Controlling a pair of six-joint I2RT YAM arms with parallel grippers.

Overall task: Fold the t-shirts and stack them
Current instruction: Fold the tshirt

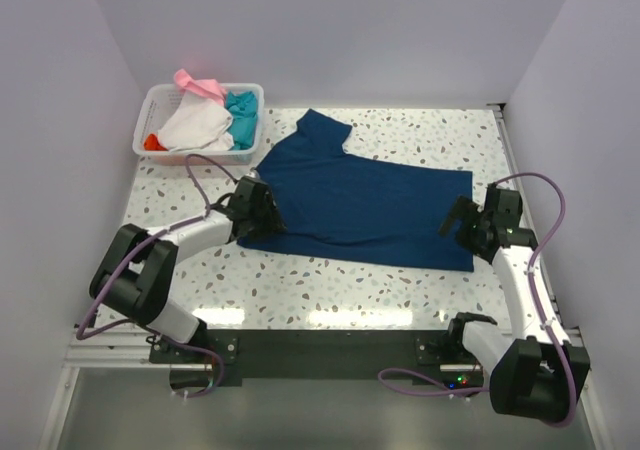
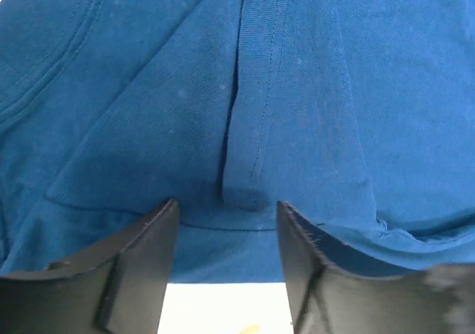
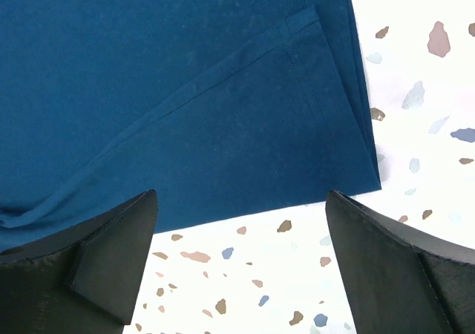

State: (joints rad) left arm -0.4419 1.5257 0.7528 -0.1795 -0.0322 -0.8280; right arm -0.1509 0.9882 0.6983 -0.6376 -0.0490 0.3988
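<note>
A dark navy-blue t-shirt [image 1: 365, 195] lies spread on the speckled table, one sleeve pointing to the back left. My left gripper [image 1: 260, 210] is at its left edge. In the left wrist view its jaws stand partly apart around a fold of the shirt [image 2: 245, 89], with the left gripper [image 2: 227, 202] over the hem and not pinching it. My right gripper [image 1: 458, 222] hovers at the shirt's near right corner [image 3: 349, 156]. The right gripper [image 3: 241, 194] is wide open with nothing between its fingers. White [image 1: 195, 125], teal [image 1: 242, 115], pink [image 1: 198, 83] and orange-red [image 1: 152, 142] t-shirts lie in a basket.
The white plastic basket [image 1: 160, 98] stands at the table's back left corner. White walls close in the table on the left, back and right. Bare speckled tabletop [image 1: 330, 280] runs along the near edge, in front of the shirt.
</note>
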